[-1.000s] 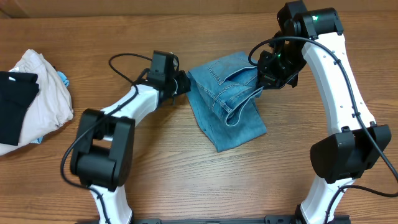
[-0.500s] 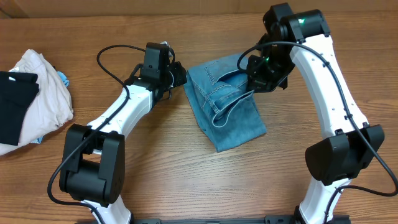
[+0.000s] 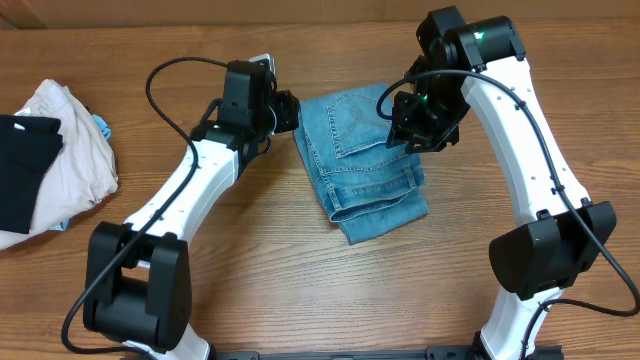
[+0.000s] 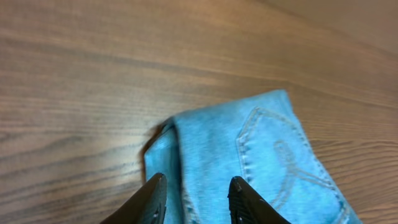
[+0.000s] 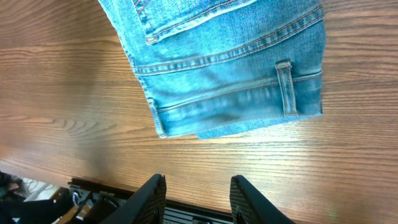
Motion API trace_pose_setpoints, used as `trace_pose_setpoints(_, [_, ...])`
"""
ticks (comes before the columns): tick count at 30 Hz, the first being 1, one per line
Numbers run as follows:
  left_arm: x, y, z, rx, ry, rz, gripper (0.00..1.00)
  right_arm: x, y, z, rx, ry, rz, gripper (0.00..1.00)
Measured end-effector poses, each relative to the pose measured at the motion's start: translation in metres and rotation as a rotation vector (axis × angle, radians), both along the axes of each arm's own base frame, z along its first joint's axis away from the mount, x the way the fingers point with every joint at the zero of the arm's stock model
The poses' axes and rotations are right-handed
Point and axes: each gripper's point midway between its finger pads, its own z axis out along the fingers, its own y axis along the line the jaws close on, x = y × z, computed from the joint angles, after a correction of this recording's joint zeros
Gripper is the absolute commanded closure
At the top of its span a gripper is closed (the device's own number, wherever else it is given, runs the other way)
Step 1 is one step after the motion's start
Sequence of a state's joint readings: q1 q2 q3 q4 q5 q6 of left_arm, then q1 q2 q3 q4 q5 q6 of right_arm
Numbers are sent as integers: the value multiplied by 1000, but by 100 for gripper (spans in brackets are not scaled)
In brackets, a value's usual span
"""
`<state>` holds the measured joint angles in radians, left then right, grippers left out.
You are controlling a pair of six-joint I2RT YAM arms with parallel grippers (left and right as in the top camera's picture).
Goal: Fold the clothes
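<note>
The clothes, a pair of light-blue denim jeans (image 3: pixel 365 170), lie folded into a compact rectangle at the middle of the wooden table, back pocket and waistband facing up. My left gripper (image 3: pixel 288 112) hovers at their far-left corner. In the left wrist view the left gripper (image 4: pixel 198 190) stands open, with the folded denim edge (image 4: pixel 267 155) lying flat below the gap. My right gripper (image 3: pixel 412 128) hangs over the jeans' right side. The right wrist view shows the right gripper (image 5: pixel 198 193) open and empty above bare wood, and the waistband with a belt loop (image 5: pixel 230 68) lies flat beyond it.
A pile of white/cream cloth (image 3: pixel 70 165) with a black garment (image 3: pixel 22 170) on top sits at the table's left edge. A dark rail (image 5: pixel 124 208) runs along the table's near edge. Both arms' cables loop above the table.
My right gripper has opened and let go of the lifted waistband fold, which now lies flat on the jeans. My left arm has risen higher above the table.
</note>
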<state>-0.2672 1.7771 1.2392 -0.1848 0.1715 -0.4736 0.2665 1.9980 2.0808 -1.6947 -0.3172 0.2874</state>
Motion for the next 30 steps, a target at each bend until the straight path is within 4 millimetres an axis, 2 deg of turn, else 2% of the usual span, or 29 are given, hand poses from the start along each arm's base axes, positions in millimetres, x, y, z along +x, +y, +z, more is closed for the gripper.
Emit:
trace_pose_setpoints(6, [2,-5,9,-18,-26,-23,68,0,-2,-1,-17,-5,1,63])
trace_pose_setpoints(8, [5,-10,16,-32,-55,-43,68,1,-4,-1,-28,-9,2,68])
trace_pose_setpoints(10, [6,-17,21,-34,-86,-74,74,3,-7,-2,-45,-16,2,70])
trace_pose_setpoints(16, [0,-34,23,-46,-94,-143,80,19,-29,-5,-114,-74,-35,69])
trace_pose_setpoints(18, [-4,-40,21,-56,-80,-164,80,24,-43,-5,-128,-78,-70,57])
trace_pose_setpoints(19, [-6,-44,18,-61,-69,-179,80,27,-52,-6,-134,-78,-91,55])
trace_pose_setpoints(23, [-18,-66,-7,-76,5,-244,80,35,-79,-6,-153,-89,-147,55])
trace_pose_setpoints(26, [-45,-95,-53,-80,153,-324,80,38,-89,-6,-156,-98,-153,54])
trace_pose_setpoints(30, [-91,-123,-100,-98,361,-411,86,41,-87,-6,-153,-114,-132,54])
